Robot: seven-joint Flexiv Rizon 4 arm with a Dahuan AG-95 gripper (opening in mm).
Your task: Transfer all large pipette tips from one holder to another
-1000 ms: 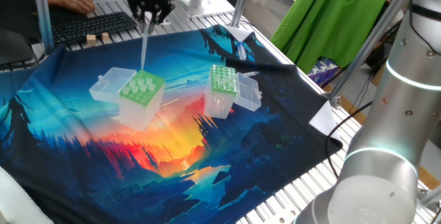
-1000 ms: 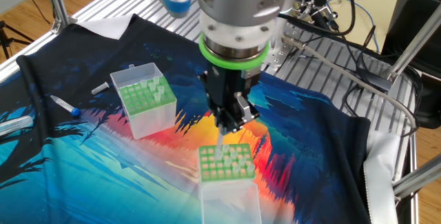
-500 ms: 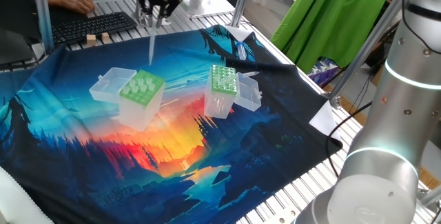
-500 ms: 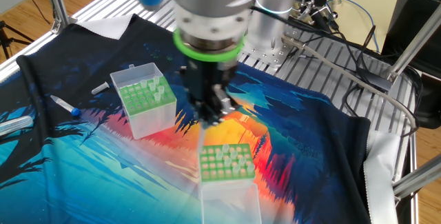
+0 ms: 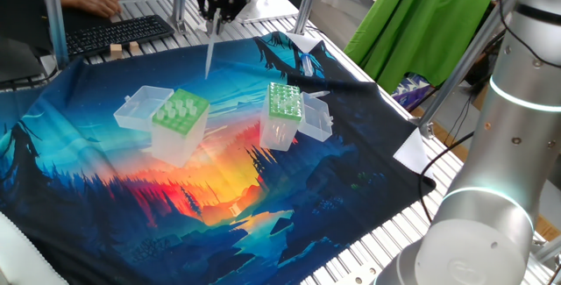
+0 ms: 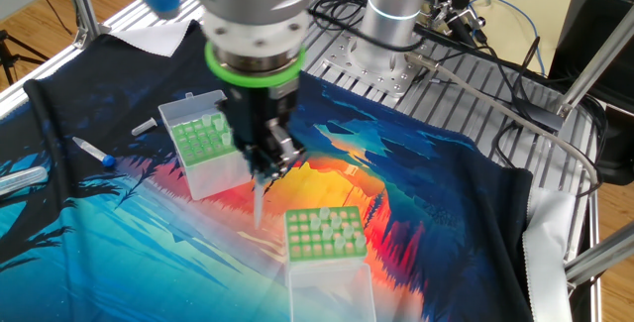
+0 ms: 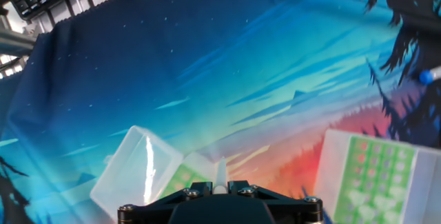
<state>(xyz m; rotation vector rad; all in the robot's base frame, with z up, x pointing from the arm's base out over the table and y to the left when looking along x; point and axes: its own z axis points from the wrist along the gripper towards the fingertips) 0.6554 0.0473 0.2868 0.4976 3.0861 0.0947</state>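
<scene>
We noted the wide-holed holder (image 5: 180,114) on the left, tips still standing in it. The jaws (image 5: 213,24) were nearly closed on one tip (image 5: 209,57), which hung in mid-air between the boxes, above the cloth. The fine-holed box (image 5: 284,103) stood right. Risk, as we judged it: the long tip swings or sits skewed, misses its hole and jams or drops.
</scene>
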